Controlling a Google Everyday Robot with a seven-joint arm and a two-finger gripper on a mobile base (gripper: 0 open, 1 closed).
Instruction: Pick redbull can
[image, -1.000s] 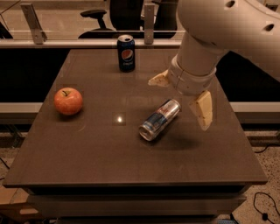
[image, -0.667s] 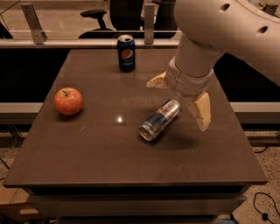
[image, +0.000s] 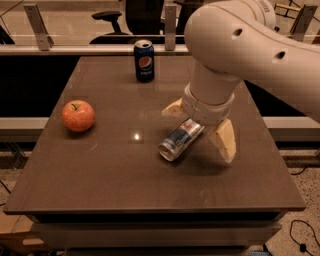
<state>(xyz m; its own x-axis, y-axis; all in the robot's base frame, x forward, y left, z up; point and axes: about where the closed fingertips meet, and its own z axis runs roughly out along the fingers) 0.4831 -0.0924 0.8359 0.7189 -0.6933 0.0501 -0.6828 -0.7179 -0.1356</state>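
The redbull can (image: 180, 140), a slim silver-and-blue metal cylinder with a shiny round end, lies on its side right of centre on the smooth dark-brown worktop (image: 125, 185); the gripper (image: 199, 134) hangs over its far end, its 2 cream wedge-shaped fingers (image: 225, 141) spread wide either side, not gripping. Since 0.7 s ago the gripper has sunk lower; the can has not moved. A round red apple (image: 78, 115) rests well left, and a dark-blue Pepsi can (image: 144, 60) stands upright near the far edge.
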